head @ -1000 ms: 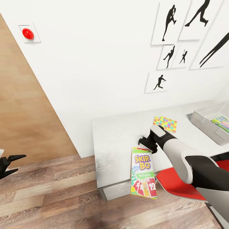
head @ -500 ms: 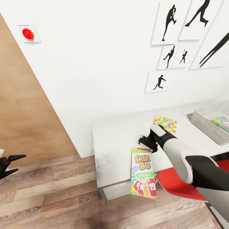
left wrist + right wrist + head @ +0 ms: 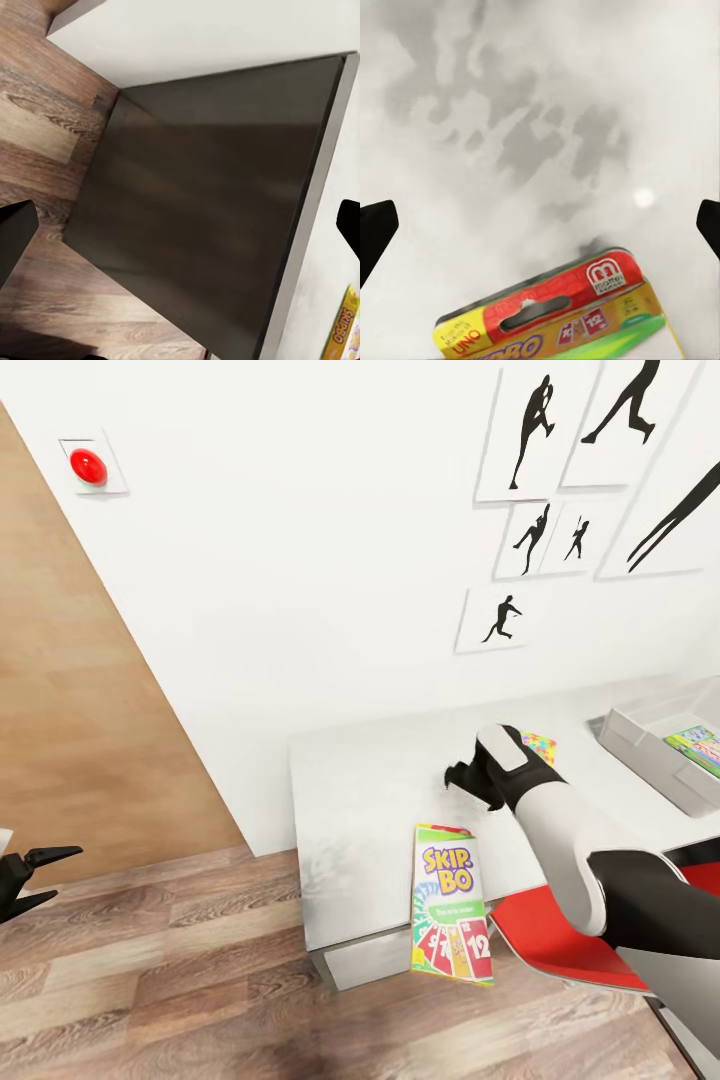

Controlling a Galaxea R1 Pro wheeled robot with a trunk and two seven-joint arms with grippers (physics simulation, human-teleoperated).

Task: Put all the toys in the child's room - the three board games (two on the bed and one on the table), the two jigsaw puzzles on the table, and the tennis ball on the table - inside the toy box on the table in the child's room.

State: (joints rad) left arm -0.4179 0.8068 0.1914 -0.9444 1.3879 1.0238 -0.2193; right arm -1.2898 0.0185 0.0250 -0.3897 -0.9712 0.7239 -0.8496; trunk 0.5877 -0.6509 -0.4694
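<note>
The red-orange-green SKIP-BO board game (image 3: 451,905) lies flat at the table's (image 3: 370,790) front edge, its lower end hanging past the edge. My right gripper (image 3: 458,776) hovers open just above the table behind the box's top end, touching nothing. In the right wrist view the box's red hanger end (image 3: 556,315) lies below the wide-apart fingers. A jigsaw puzzle (image 3: 540,745) peeks out from behind my right wrist. The grey toy box (image 3: 640,745) at the right holds a green-edged board game (image 3: 698,747). My left gripper (image 3: 62,873) hangs open over the floor at far left.
A red chair seat (image 3: 555,935) sits under my right forearm beside the table. Black silhouette pictures (image 3: 540,430) hang on the white wall above. A red button (image 3: 88,465) is on the wall at upper left. The left wrist view faces a dark cabinet side (image 3: 202,210) and wood floor (image 3: 45,112).
My right gripper has drawn back from the SKIP-BO box's top end toward the wall and now covers most of the jigsaw puzzle. The box and left arm have stayed put.
</note>
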